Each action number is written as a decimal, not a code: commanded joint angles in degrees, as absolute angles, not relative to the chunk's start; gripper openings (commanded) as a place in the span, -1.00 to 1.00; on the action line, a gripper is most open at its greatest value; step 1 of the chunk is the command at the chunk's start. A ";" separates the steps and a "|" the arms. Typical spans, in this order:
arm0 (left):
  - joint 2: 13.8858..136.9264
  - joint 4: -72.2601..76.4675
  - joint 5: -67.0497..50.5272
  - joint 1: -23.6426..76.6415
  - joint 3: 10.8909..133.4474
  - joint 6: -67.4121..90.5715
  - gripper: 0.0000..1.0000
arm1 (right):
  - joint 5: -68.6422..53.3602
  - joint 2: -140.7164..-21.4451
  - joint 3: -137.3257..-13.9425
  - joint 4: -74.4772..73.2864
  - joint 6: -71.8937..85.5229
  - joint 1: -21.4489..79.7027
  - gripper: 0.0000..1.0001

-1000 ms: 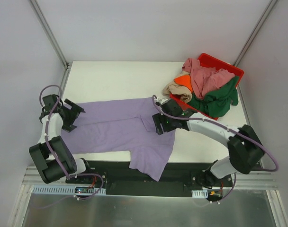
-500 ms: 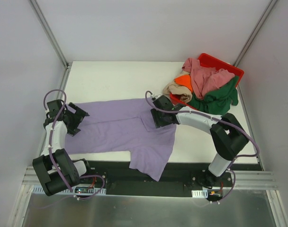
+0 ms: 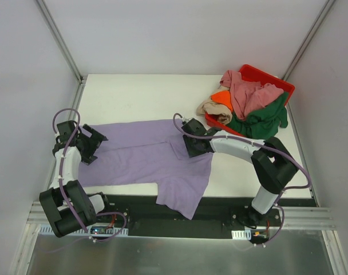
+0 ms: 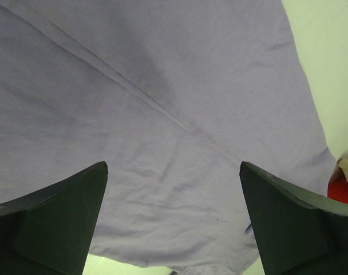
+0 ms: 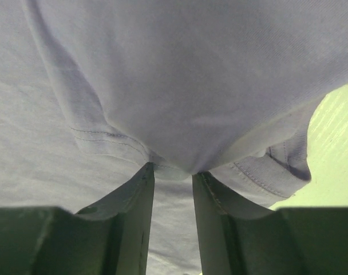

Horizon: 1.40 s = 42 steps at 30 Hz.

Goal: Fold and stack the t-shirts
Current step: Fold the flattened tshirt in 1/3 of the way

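The lavender t-shirt (image 3: 139, 154) lies spread across the table, and one part hangs over the near edge. My left gripper (image 3: 95, 143) is open over the shirt's left end, and its wrist view (image 4: 174, 166) shows flat lavender cloth (image 4: 162, 86) between the wide-apart fingers. My right gripper (image 3: 191, 144) is at the shirt's right side by a folded sleeve. It is closing on a fold of lavender cloth (image 5: 191, 69) at its fingertips (image 5: 174, 172). The pink (image 3: 248, 94), dark green (image 3: 260, 120), orange (image 3: 222, 98) and beige (image 3: 211, 109) t-shirts are piled in and over the red bin.
The red plastic bin (image 3: 265, 77) stands at the table's back right corner, with shirts spilling over its front rim. The white table (image 3: 139, 97) is bare behind the lavender shirt. Grey walls close in the left, back and right sides.
My right gripper has slid a little up and to the left along the shirt's right side. My left gripper has shifted slightly toward the shirt. The shirt's outline is almost unchanged.
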<state>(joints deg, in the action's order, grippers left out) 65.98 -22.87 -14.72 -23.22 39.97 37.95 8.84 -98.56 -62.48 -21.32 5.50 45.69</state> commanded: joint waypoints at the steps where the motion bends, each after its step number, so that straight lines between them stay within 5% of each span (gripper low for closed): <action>1: 65.04 -22.41 -15.03 -23.03 41.40 38.14 0.98 | 11.07 -99.40 -64.60 -22.85 6.59 45.97 -0.37; 9: 64.34 -22.41 -15.29 -23.03 41.40 38.06 0.98 | 12.22 -98.88 -66.00 -25.83 6.85 46.05 -0.73; 22: 64.51 -22.41 -14.68 -23.03 41.22 37.97 0.98 | 9.50 -95.36 -72.16 -43.85 14.59 49.48 -0.82; 30: 65.04 -22.41 -14.59 -23.03 41.22 37.88 0.98 | 15.20 -99.22 -74.08 -41.31 12.40 49.84 -0.29; 42: 64.78 -22.33 -14.77 -23.03 41.13 37.88 0.98 | 14.25 -105.99 -77.70 -36.39 7.82 45.79 -0.24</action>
